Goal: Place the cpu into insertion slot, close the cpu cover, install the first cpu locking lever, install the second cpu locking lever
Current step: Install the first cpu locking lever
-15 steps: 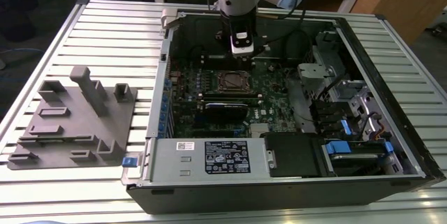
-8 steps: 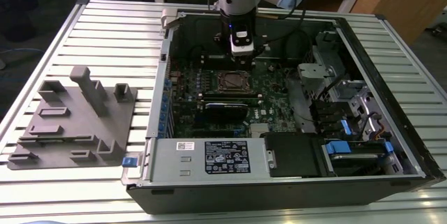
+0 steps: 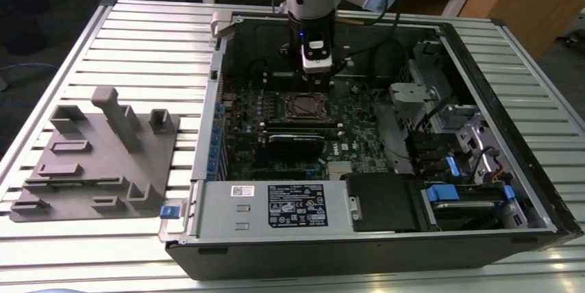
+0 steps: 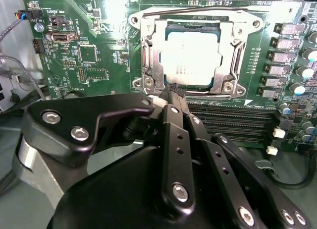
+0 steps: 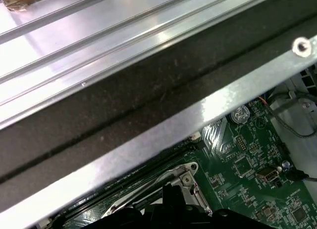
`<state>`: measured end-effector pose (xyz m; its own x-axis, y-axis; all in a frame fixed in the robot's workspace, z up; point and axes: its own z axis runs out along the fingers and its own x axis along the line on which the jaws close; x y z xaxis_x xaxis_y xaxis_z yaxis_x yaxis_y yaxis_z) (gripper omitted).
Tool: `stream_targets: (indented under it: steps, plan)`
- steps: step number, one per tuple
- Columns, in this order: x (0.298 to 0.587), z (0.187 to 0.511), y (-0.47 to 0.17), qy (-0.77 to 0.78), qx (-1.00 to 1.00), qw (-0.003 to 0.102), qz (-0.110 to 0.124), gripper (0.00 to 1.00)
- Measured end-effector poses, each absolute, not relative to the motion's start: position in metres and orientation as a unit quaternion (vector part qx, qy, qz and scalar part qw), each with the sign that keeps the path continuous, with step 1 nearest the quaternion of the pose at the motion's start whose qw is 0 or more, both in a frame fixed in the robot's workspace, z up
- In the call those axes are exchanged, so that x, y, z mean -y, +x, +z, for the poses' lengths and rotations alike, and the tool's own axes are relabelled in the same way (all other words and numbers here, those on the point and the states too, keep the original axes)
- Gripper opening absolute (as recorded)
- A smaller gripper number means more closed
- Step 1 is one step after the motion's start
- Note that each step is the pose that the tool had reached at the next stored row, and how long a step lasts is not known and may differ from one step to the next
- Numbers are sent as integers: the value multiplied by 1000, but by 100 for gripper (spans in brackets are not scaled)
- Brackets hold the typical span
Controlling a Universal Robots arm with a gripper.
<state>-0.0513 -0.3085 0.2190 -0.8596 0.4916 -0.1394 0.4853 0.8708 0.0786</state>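
The cpu (image 4: 190,58), a silver-topped square chip, lies flat in the insertion slot (image 3: 306,106) on the green motherboard. The cpu cover (image 4: 148,50), a silvery frame plate, lies down around the chip, which shows through its cut-out. A thin wire locking lever (image 4: 193,12) runs along the socket's far edge. My gripper (image 4: 173,91) is shut with nothing between its black fingers, and the tips sit at the socket's near edge by a corner of the cover. In the exterior view the gripper (image 3: 314,70) hangs inside the open case, just behind the socket. A socket corner (image 5: 187,178) shows in the first wrist view.
Long black memory slots (image 4: 233,122) lie beside the socket. A black card (image 3: 294,139) and the power supply (image 3: 292,204) sit nearer the case front. Drive bays (image 3: 457,142) fill the exterior view's right. A grey fixture (image 3: 101,156) stands on the slatted table at the exterior view's left.
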Motion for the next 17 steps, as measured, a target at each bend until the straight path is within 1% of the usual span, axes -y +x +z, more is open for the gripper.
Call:
stream_targets:
  steps: [3, 4, 9, 17]
  plan:
    - [308, 219, -51, 251, -965, 77, 20, 11]
    - [308, 218, -51, 248, -966, 76, 16, 11]
    - [309, 217, -51, 223, -973, 67, -2, 11]
    - [309, 215, -51, 172, -984, 53, -16, 11]
